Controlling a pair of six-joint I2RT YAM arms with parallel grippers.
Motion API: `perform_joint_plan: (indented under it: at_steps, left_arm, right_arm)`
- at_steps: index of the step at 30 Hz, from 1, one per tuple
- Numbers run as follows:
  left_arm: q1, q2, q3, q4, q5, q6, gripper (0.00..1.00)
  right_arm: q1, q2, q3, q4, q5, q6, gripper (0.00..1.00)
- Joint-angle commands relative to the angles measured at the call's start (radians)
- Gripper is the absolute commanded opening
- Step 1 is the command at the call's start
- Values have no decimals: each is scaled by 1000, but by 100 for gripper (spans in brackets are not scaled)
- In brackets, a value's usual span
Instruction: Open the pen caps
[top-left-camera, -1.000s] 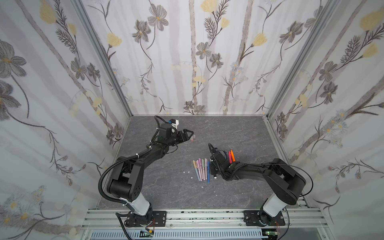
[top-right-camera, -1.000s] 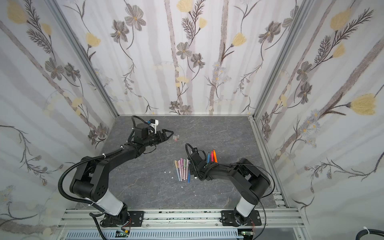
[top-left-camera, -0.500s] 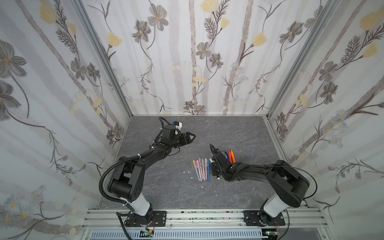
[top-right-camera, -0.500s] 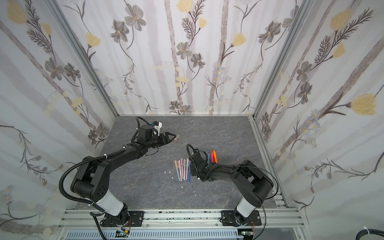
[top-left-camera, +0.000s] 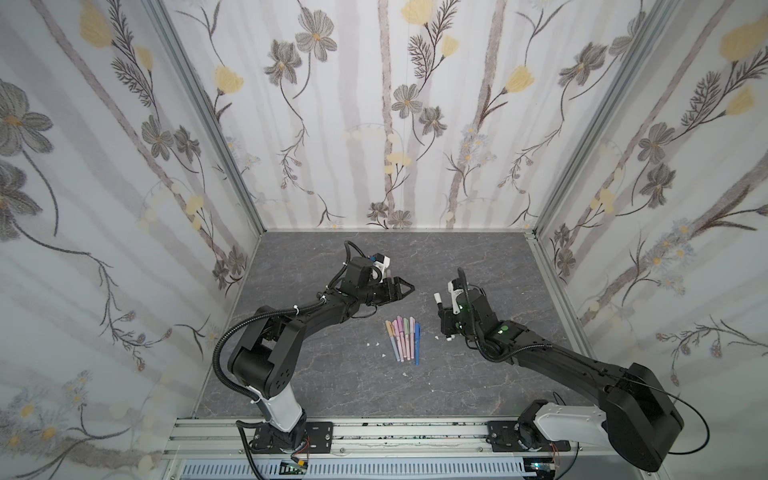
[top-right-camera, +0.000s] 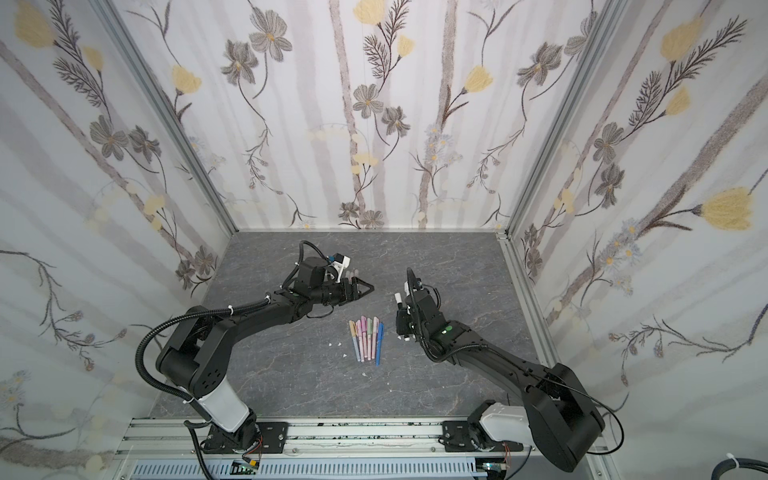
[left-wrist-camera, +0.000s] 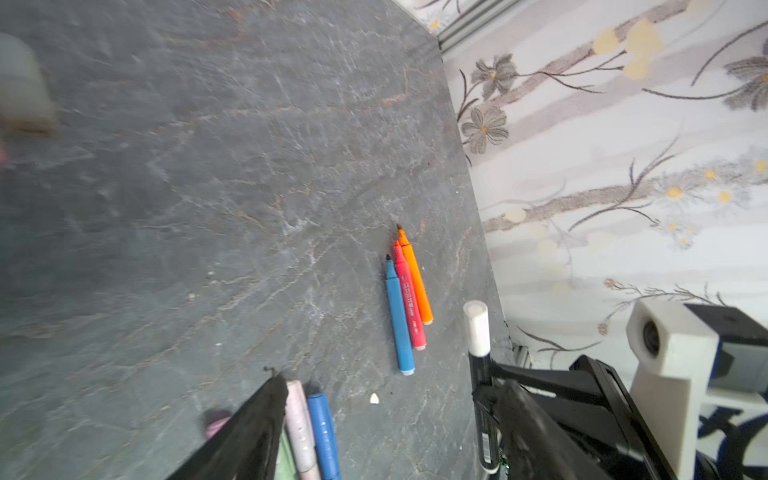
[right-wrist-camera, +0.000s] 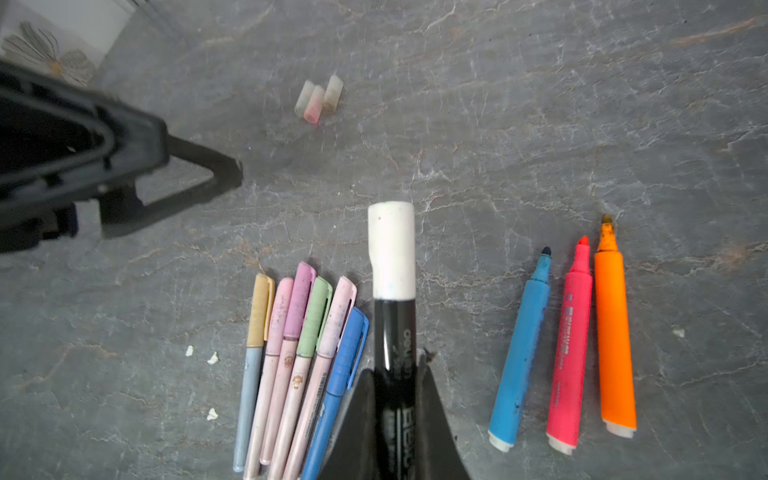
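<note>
My right gripper is shut on a black marker with a white cap, held above the grey table; both top views show that cap pointing toward the back. My left gripper is open and empty, its tips a short way left of the white cap. Several capped pastel and blue pens lie in a row between the arms. Three loose pen caps lie together farther back.
Blue, red and orange markers lie uncapped side by side to the right of the held marker, hidden under my right arm in both top views. Small white specks dot the table. Flowered walls enclose three sides.
My left gripper has swung right and toward the front, nearing the white cap. My right gripper has shut on the black marker and lifted it off the table.
</note>
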Motion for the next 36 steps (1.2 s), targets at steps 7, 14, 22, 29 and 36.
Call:
perform_joint_plan:
  at_steps: [7, 14, 22, 29, 36]
  left_arm:
    - [-79, 80, 65, 165, 64, -115, 68]
    - [-105, 153, 128, 156, 57, -114, 60]
    - [-109, 186, 153, 145, 37, -107, 45]
    - [-109, 206, 170, 137, 40, -101, 33]
    - [-109, 205, 177, 116, 34, -83, 18]
  right_arm:
    - [-20, 18, 21, 73, -96, -18, 1]
    - [-20, 45, 26, 109, -133, -5, 1]
    - [-20, 68, 32, 124, -149, -3, 1]
    - [-19, 78, 37, 130, -151, -3, 1]
    - [-20, 80, 36, 130, -152, -3, 1]
